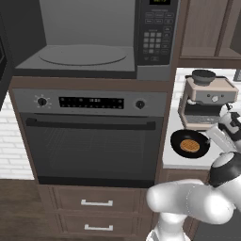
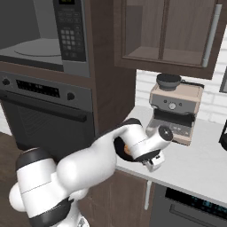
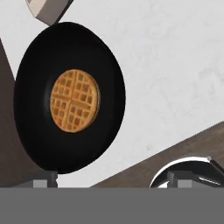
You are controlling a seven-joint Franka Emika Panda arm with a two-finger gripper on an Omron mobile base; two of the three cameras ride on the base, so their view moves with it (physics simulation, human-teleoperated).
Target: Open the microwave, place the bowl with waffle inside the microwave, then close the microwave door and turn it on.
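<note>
The microwave (image 1: pixel 94 42) is built in above the wall oven (image 1: pixel 92 136). Its cavity stands open, with the round turntable (image 1: pixel 82 54) bare and the keypad panel (image 1: pixel 157 33) on the right side. The microwave door (image 1: pixel 4 61) shows only as a dark edge at the far left of the left base view.

The bowl (image 1: pixel 189 144) sits on the white worktop (image 1: pixel 172 155), right of the oven and just in front of the coffee machine (image 1: pixel 207 101). A round golden-brown waffle (image 3: pixel 75 100) lies flat in the middle of the bowl.

The hand (image 2: pixel 153 163) hangs over the worktop just beside the bowl, near the front edge. The hand is open, its jaws spread wide with nothing between them. In the hand view the two fingertips (image 3: pixel 41 179) rise at the bottom edge; the left one lies at the near rim of the bowl, the other over the worktop edge. Contact between fingertip and rim cannot be determined
</note>
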